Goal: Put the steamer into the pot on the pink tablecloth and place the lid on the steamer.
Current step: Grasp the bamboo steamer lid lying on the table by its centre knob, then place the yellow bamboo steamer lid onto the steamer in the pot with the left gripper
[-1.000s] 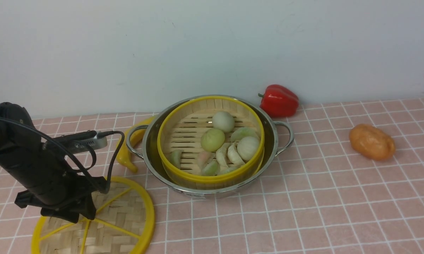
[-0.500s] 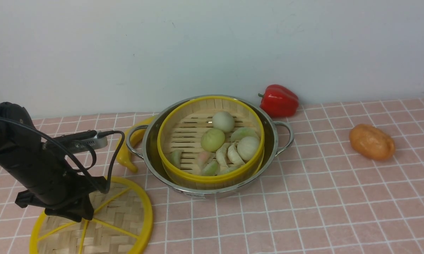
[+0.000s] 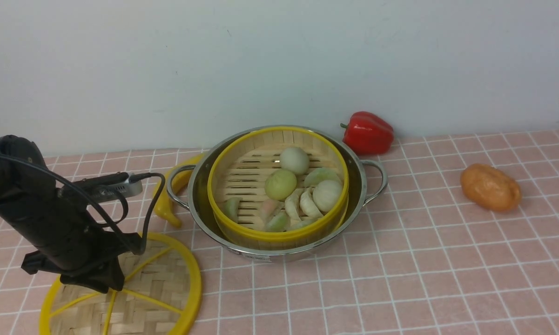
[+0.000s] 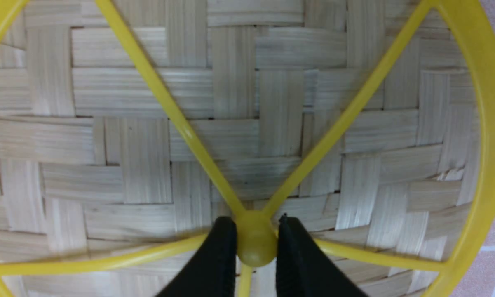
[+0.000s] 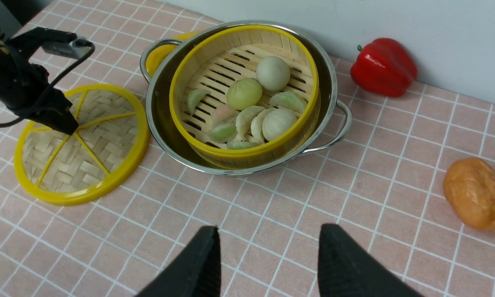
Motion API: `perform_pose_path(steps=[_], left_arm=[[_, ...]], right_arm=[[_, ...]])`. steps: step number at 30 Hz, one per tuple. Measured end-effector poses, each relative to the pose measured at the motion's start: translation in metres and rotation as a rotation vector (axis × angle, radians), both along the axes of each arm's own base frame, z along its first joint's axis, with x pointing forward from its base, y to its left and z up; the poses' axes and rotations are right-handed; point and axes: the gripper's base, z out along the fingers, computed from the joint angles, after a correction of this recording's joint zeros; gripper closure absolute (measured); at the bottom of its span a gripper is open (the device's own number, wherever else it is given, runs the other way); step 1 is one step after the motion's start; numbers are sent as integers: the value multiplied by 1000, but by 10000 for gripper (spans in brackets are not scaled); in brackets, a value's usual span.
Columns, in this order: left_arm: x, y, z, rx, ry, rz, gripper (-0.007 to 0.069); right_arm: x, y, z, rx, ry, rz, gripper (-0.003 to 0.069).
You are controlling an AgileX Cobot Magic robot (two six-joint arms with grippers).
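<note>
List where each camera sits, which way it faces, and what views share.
Front: between the arms, facing forward at the steamer in the pot; left arm at left.
Left wrist: close above the lid, facing it; left gripper shut on its hub.
Right wrist: raised, angled down over the pink tablecloth; open right gripper in foreground.
Shared: front and right wrist both show pot, steamer, lid.

A round bamboo steamer with a yellow rim [image 5: 226,66] is seen seated inside a wide shiny steel pot [image 5: 160,123] on a pink white-gridded tablecloth [image 5: 354,185]. A flat woven-bamboo lid [image 5: 86,165] lies just beside the pot, with the left gripper [image 5: 72,130] set at its hub. The right gripper [image 5: 270,226] is shown with jaws apart.
</note>
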Motion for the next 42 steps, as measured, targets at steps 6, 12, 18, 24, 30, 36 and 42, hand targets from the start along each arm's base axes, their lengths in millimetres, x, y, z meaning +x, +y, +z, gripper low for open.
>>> perform_pose_path(steps=[6, 12, 18, 24, 30, 36, 42], left_arm=[[1, 0, 0, -2, 2, 1, 508], [1, 0, 0, -2, 2, 1, 489], [2, 0, -3, -2, 7, 2, 458], [2, 0, -3, 0, 6, 0, 450], [2, 0, -3, 2, 5, -1, 503], [5, 9, 26, 95, 7, -64, 503], [19, 17, 111, 227, -111, -47, 503]], right_arm=[[0, 0, 0, 1, 0, -1, 324], [0, 0, 0, 2, 1, -2, 324], [0, 0, 0, 2, 1, -2, 324], [0, 0, 0, 2, 2, -2, 324], [0, 0, 0, 2, 2, -2, 324], [0, -1, 0, -4, -1, -5, 324], [1, -2, 0, -18, -5, -12, 324]])
